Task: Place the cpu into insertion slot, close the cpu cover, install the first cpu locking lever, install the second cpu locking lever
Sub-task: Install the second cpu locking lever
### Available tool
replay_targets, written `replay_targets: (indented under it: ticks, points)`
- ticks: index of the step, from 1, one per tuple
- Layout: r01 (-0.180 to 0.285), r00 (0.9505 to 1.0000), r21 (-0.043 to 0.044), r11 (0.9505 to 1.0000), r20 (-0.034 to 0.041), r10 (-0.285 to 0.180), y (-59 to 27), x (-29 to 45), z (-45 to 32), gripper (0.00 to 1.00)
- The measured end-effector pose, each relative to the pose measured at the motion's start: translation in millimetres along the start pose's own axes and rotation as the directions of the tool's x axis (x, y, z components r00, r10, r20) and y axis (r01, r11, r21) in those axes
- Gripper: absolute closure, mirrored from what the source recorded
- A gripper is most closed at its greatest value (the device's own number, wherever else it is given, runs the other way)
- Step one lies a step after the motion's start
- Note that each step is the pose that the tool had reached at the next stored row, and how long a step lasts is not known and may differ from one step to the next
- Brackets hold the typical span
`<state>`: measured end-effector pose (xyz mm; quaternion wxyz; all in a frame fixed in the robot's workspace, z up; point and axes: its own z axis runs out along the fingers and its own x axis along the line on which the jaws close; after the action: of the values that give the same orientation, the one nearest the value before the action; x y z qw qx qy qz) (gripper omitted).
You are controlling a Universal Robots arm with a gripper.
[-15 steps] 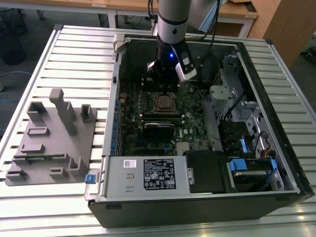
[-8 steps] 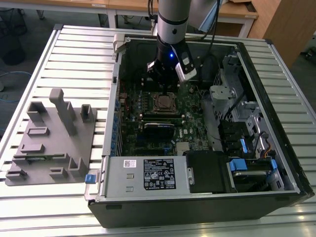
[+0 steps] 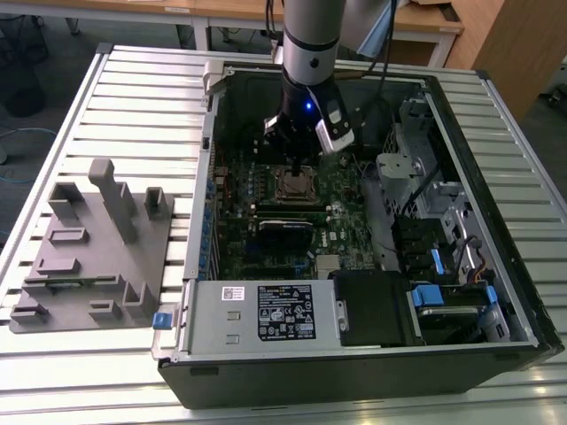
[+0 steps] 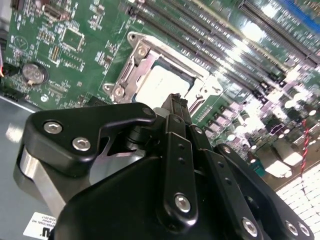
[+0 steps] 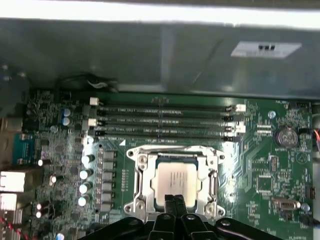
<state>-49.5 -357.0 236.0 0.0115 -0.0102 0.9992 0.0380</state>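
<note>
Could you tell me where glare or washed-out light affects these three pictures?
Second wrist view: glare whitens the long black memory slots and the board beyond. First wrist view: a bright band runs along the grey case wall. Exterior view: even lighting, the case interior darker.
</note>
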Motion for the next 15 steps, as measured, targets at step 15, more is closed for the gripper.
replay_targets:
  ticks: [15]
  points:
    - [0.000,1.0000,0.0001,1.0000,0.0000,0.000,-6.8,0.1,-0.6,0.89]
